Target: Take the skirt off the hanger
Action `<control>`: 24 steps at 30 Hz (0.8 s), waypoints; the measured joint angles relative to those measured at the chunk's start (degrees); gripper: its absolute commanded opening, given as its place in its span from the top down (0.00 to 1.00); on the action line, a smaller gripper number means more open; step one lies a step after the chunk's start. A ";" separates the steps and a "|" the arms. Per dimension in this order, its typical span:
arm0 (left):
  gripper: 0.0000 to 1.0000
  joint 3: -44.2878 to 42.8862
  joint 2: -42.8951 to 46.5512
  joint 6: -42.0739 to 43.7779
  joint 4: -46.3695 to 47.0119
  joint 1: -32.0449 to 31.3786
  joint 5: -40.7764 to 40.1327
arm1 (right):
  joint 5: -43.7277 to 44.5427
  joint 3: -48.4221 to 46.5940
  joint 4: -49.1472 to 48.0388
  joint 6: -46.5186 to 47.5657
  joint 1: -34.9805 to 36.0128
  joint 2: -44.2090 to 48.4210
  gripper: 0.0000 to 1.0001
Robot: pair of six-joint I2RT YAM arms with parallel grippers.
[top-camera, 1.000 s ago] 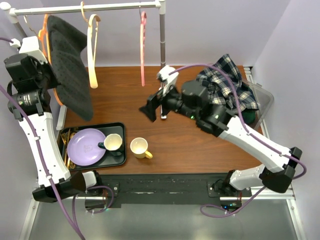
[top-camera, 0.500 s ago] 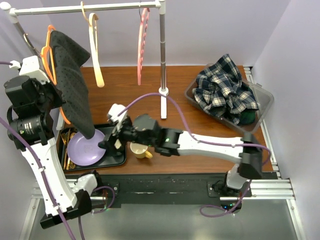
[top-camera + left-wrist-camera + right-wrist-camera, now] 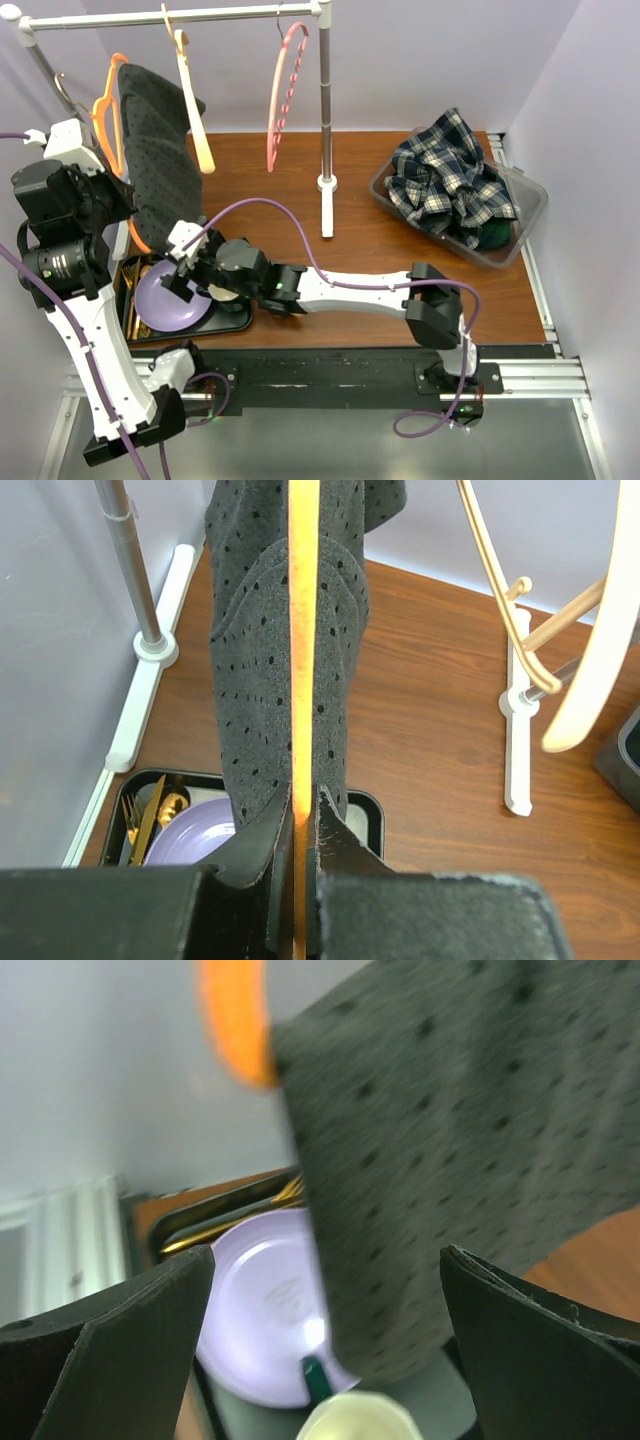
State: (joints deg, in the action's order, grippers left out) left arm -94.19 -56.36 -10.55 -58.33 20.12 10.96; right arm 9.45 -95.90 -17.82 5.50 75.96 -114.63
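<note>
Now the skirt [image 3: 160, 160] hangs draped over the orange hanger [image 3: 108, 95] near the left end of the rail [image 3: 230, 13]. Its lower edge dangles just above the tray [image 3: 240, 318] and the plate [image 3: 160, 300]. Whether the hook is on the rail I cannot tell.

The left gripper [image 3: 300, 825] is clamped on the hanger, and the orange strip runs straight between its fingers. The right gripper [image 3: 325, 1300] is spread wide with the hem lying in the gap between its fingers, nothing pinched yet.

The step in hand looks like taking hold of the cloth. To do it well, the right gripper should go a little higher so it bites a full fold rather than the bare edge, which could slip out. It should close on cloth only — well below the orange bar.

The pull should then go down and toward the longer side, so the skirt slides over the bar instead of dragging the hanger along. The left gripper should hold firm against that pull. The mug [image 3: 355, 1422] sits right beneath, so a low sweep could knock it.
</note>
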 measured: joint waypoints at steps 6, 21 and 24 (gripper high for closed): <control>1.00 0.42 1.14 -0.44 -0.22 0.00 0.42 | 4.61 -5.40 -1.07 3.80 -0.02 -5.66 0.74; 1.00 -0.20 -0.02 1.73 -0.13 -0.42 -2.34 | 0.04 7.56 0.26 8.37 0.39 14.49 1.00; 1.00 -0.39 -0.33 2.34 -0.07 -0.68 -2.60 | -2.62 13.27 0.72 10.08 1.95 24.87 1.00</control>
State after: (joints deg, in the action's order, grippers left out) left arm -94.59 -56.69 -8.21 -58.39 19.44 8.36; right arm 6.83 -82.63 -17.10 15.57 77.91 -89.76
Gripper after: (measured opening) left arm 0.062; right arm 0.015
